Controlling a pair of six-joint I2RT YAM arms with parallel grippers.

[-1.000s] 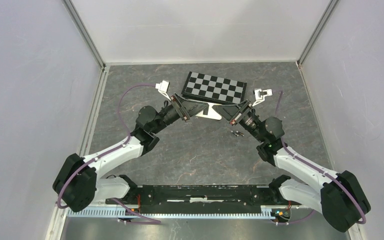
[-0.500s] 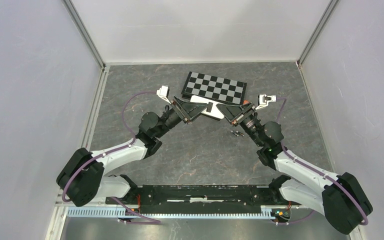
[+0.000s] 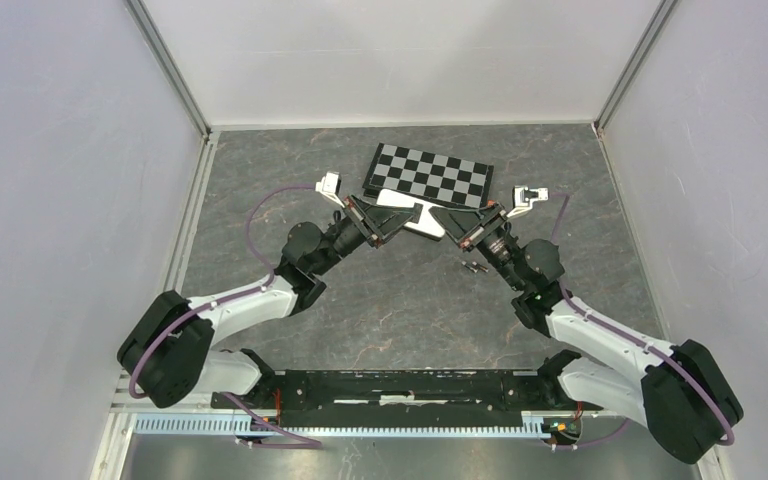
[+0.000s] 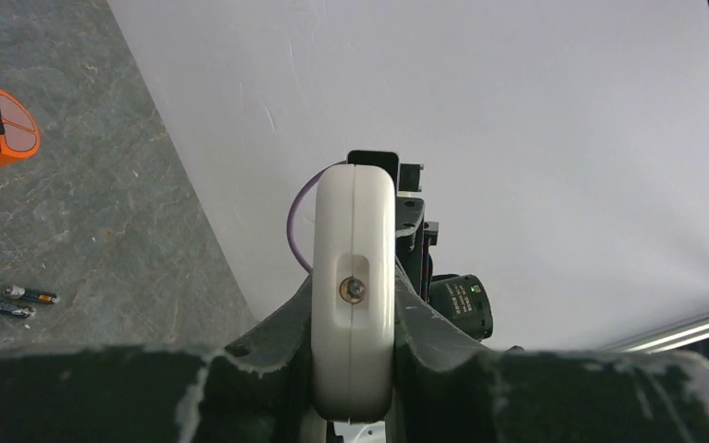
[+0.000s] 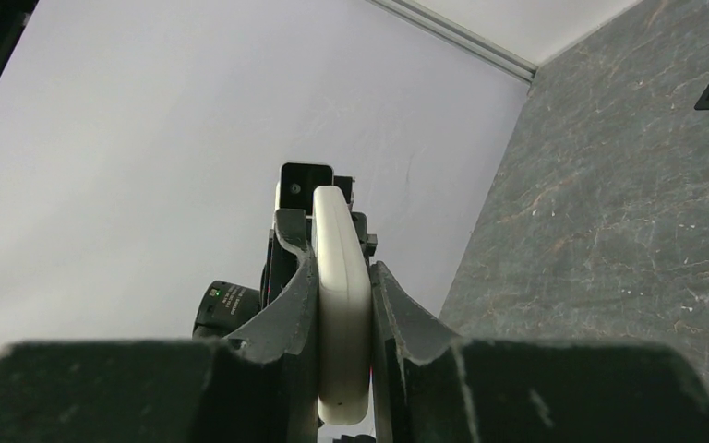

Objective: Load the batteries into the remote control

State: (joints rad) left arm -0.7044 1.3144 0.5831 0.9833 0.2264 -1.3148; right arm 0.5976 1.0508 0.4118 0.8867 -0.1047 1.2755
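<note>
Right now the slim white plastic remote control [image 3: 408, 214] is pinched near its middle from both long sides. The left jaws are clamped on 1 long side and the right jaws on the other, and both wrist views show the dark fingers [image 4: 282, 328] pressed flat against its sides. It sits just in front of the black-and-grey checkerboard panel [image 3: 428, 173]; it's lifted well off the grey marbled surface [image 3: 380, 310]. The 2 tiny dark cylindrical batteries [image 3: 475, 267] with silvery ends lie side by side on the surface, near the remote's right end and apart from it; nothing is touching them.

My read: this is the prep step, getting the remote held or turned so the battery bay can be reached; no cell looks loaded yet. I can't make out whether the back cover is on or off.

How I'd do it well:
- With 2 grips on 1 stiff body, let 1 arm lead and the other just follow; if they pull against each other the plastic will likely pop out.
- Don't squeeze harder; the shell looks slick and rounded.
- Finish with the bay facing up and 1 grip steadying it, so the other arm is free.
- Mind the batteries — they're round and will probably roll if anything brushes them.
</note>
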